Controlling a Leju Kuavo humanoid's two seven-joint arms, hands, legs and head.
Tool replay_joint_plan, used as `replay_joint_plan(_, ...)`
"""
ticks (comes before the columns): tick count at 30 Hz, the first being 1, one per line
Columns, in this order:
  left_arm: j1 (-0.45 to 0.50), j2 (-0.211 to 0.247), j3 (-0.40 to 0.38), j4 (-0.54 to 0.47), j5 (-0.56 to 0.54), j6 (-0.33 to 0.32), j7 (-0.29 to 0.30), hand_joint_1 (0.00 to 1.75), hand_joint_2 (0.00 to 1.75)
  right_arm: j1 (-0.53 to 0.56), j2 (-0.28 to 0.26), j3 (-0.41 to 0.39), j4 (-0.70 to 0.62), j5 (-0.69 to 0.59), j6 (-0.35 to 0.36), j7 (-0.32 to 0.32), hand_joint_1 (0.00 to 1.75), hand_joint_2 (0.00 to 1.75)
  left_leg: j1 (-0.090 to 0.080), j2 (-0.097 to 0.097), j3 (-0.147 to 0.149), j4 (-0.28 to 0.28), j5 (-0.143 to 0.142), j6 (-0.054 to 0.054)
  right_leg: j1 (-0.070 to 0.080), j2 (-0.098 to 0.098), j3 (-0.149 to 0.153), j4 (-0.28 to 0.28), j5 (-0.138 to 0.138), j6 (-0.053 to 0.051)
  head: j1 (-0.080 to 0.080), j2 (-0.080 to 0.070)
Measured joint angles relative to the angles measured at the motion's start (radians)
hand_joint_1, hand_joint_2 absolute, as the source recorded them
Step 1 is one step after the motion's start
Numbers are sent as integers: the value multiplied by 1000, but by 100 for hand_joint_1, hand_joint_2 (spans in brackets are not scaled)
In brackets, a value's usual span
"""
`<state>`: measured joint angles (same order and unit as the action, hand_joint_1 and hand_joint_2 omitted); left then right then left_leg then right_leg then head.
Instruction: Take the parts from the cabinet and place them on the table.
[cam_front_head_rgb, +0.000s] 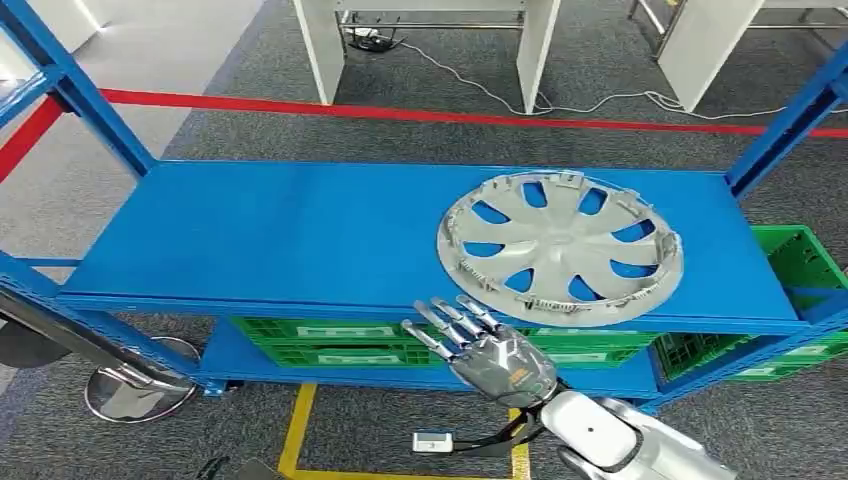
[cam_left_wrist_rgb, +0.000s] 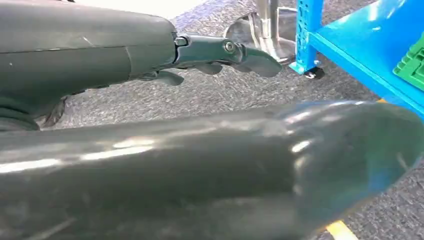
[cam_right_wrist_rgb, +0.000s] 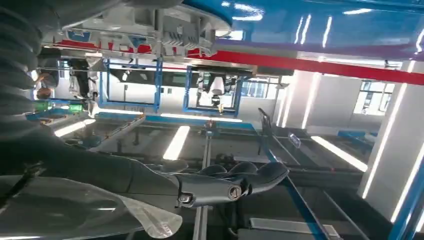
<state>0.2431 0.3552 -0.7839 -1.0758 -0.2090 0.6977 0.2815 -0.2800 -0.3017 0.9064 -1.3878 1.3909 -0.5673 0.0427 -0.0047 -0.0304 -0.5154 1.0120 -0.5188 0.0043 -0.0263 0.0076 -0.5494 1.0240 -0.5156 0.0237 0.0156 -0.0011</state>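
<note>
From my head I look down on a blue shelf of the cabinet; a silver wheel cover lies flat on it toward the right, its near rim just over the shelf's front edge; my right hand reaches up from below, just in front of that edge, fingers stretched out and apart, pointing at the shelf, holding nothing and not touching the wheel cover; green crates sit on the lower shelf behind my hand, and another green crate stands at the right end; a red tape line crosses the grey carpet beyond the cabinet, with white table legs and a loose cable behind it; yellow tape marks the floor near me.

From my left wrist, my left hand hangs low over the grey carpet, its fingers loosely curved with nothing in them; I cannot tell whether they are spread or drawn in; a blue cabinet post on a small wheel stands close by, beside a round metal base, and a corner of a green crate shows on the lower shelf.

From my right wrist, the thumb and fingers extend freely, gripping nothing; the ribbed rim of the wheel cover juts past the blue shelf edge, apart from my fingers.
</note>
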Motion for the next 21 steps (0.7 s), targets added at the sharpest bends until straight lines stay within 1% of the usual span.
replay_joint_plan(10,3,0,18,-7,0,0,0,0,0,-1,1,1,0,0,0,0,0,175,0,0,0,0,0,0,0,0,0,0,0,0,0,0)
replay_joint_plan(14,3,0,30,-10,-14,-4,-16,0,0,-1,2,5,0,-22,0,-11,0,175,0,0,0,0,0,0,0,0,0,0,0,0,0,0)
replay_joint_plan(18,0,-4,63,-16,-53,-45,-37,0,0,-15,10,15,0,-47,18,-22,0,175,0,0,0,0,0,0,0,0,0,0,0,0,0,0)
replay_joint_plan(21,-4,-21,97,-16,-83,-77,-76,0,0,-38,18,24,0,-69,45,-27,0,175,0,0,0,0,0,0,0,0,0,0,1,0,0,0)
